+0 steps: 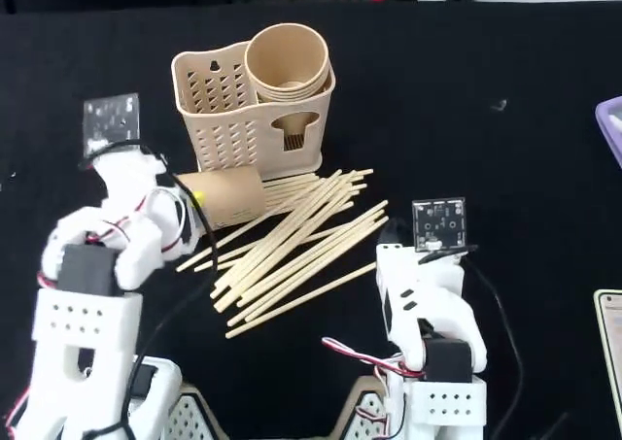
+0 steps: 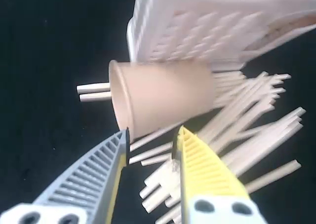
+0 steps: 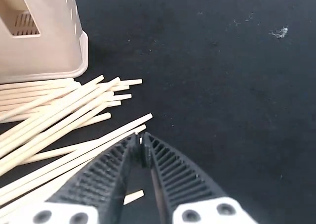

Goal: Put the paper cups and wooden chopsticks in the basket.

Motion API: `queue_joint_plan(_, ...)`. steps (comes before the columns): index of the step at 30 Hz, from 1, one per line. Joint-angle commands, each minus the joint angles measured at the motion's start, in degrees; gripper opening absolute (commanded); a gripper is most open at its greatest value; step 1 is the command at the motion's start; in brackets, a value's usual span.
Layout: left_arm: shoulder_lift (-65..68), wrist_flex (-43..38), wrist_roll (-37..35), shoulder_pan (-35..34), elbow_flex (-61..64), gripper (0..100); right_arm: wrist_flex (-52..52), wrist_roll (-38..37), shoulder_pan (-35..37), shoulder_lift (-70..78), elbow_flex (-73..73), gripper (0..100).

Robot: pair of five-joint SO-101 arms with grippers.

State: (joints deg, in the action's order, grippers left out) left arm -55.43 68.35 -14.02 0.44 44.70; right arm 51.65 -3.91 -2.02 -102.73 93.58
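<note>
A tan paper cup (image 1: pixel 225 195) lay on its side across pale wooden chopsticks (image 1: pixel 292 251), long axis nine to three o'clock, beige slotted plastic basket (image 1: pixel 219 119) at its twelve. The left gripper (image 2: pixel 150 137), jaws parted and empty, sat at its rim; the right gripper (image 3: pixel 141 140) was closed, empty.

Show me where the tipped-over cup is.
High view, left side: the tipped cup lies on the chopsticks, in front of the basket, near the left gripper.
</note>
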Motion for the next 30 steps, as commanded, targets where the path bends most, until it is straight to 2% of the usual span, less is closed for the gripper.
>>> queue_joint_plan(1,-0.7,-7.3,-1.8,-3.0,6.6,17,-1.1,0.0,0.4,-0.9,-0.3,1.5)
queue_joint_plan(7,-0.7,-14.7,2.5,-7.0,11.8,17,-1.1,0.0,0.6,-0.9,-0.4,1.5)
queue_joint_plan(14,-0.6,-23.1,3.5,-5.8,17.2,17,-1.1,-0.1,0.6,-0.9,-0.4,1.5)
queue_joint_plan(18,-1.2,-23.2,3.1,-6.1,15.5,18,-1.1,-0.1,0.4,-0.9,-0.4,1.5)
queue_joint_plan(22,-0.9,-20.9,3.0,-10.2,12.7,26,-1.1,-0.1,0.4,-0.9,-0.4,1.5)
queue_joint_plan(24,-0.8,-20.7,3.0,-11.2,12.6,26,-1.2,-0.1,0.6,-0.9,-0.4,1.5)
queue_joint_plan(28,-1.1,-20.6,3.0,-10.3,13.5,26,-1.2,-0.1,0.6,-0.9,-0.5,1.5)
queue_joint_plan(30,-1.2,-21.0,3.1,-7.4,14.6,26,-1.2,-0.1,0.6,-0.9,-0.5,1.5)
